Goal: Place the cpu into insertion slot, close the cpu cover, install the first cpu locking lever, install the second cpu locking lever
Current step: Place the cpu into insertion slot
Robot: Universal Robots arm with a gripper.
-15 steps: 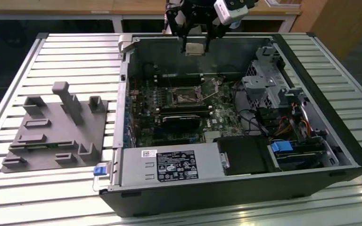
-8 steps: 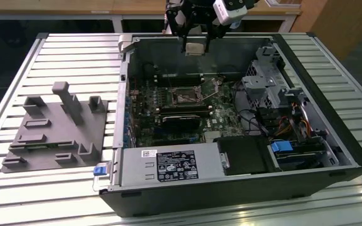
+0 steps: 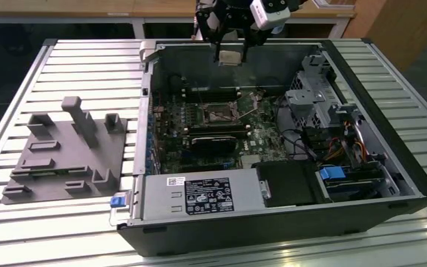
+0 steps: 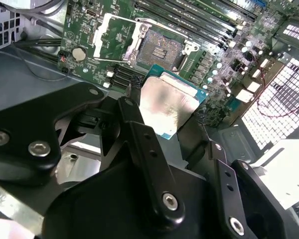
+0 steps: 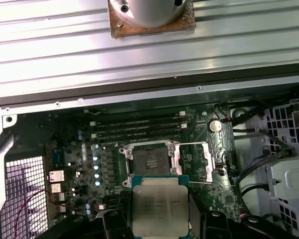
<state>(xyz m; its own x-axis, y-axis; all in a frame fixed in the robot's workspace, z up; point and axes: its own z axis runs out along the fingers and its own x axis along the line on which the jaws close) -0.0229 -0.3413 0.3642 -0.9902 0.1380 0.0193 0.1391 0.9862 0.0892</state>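
One slatted table point(image 3: 73, 67) carries the open computer case point(image 3: 410, 186), its motherboard point(image 3: 170, 130) exposed. Over the case's far edge, in free air, the hand point(image 3: 230, 55) is clamped on the cpu point(image 5: 159, 209), well above the bare socket point(image 5: 152, 160); the cpu cover point(image 5: 209, 162) is swung aside.

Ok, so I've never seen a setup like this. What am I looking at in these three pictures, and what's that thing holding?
This is a robot arm working on an open computer case that lies on a slatted metal table. The exterior view looks at the whole scene from off the arm. Both wrist views come from cameras riding on the arm, looking down into the case. The gripper, above the case, pinches the cpu, a small silvery square chip. Below it the socket sits bare, with its cpu cover swung open beside it. The grey block at the exterior view's left looks like a parts holder.
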